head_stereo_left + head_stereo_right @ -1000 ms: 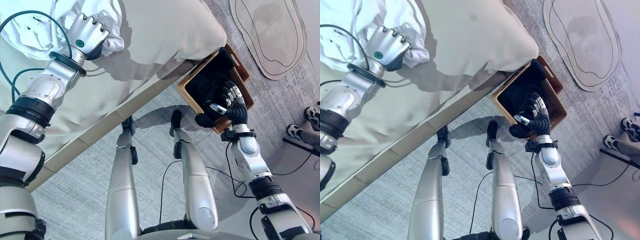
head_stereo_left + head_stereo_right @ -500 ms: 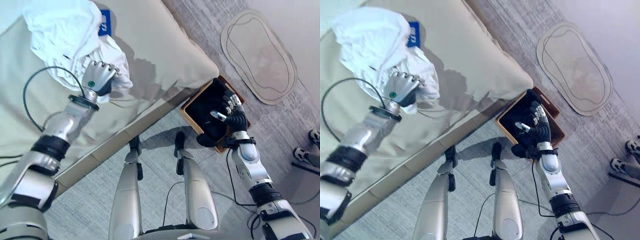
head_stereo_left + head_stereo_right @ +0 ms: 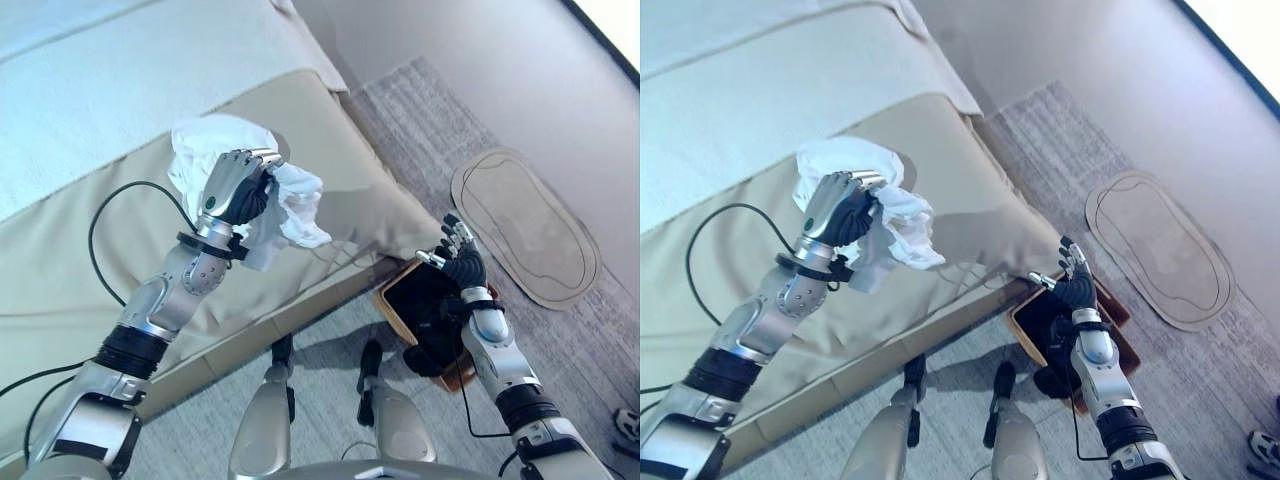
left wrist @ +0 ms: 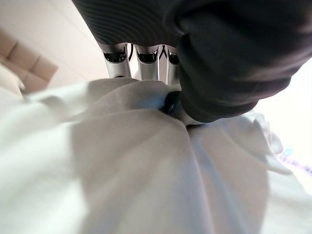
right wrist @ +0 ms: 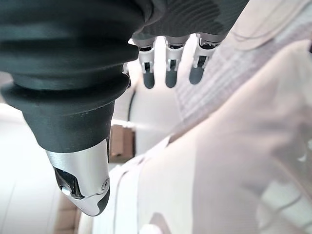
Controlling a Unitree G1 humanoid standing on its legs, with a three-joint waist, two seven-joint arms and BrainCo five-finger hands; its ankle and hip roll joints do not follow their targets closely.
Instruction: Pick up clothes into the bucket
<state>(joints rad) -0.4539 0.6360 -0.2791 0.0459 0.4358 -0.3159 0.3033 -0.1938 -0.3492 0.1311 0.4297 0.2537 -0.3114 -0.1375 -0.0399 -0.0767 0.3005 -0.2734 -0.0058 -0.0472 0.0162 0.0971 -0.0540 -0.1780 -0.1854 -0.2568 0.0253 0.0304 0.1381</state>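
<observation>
From the left eye view, the left hand (image 3: 238, 187) is clenched around a white garment (image 3: 290, 200), lifted off the bed (image 3: 90, 230). The basket (image 3: 400, 300) sits on the floor at about 4 o'clock from it. In the right eye view, the right hand (image 3: 1074, 277) hovers over the basket, fingers spread loosely, likely waiting to receive. The left wrist view shows fingers (image 4: 141, 61) buried in white cloth. In the right wrist view, relaxed fingers (image 5: 168, 66) hold nothing.

left hand (image 3: 238, 187): raised, fingers curled closed | right hand (image 3: 461, 264): low, fingers straight, empty
</observation>
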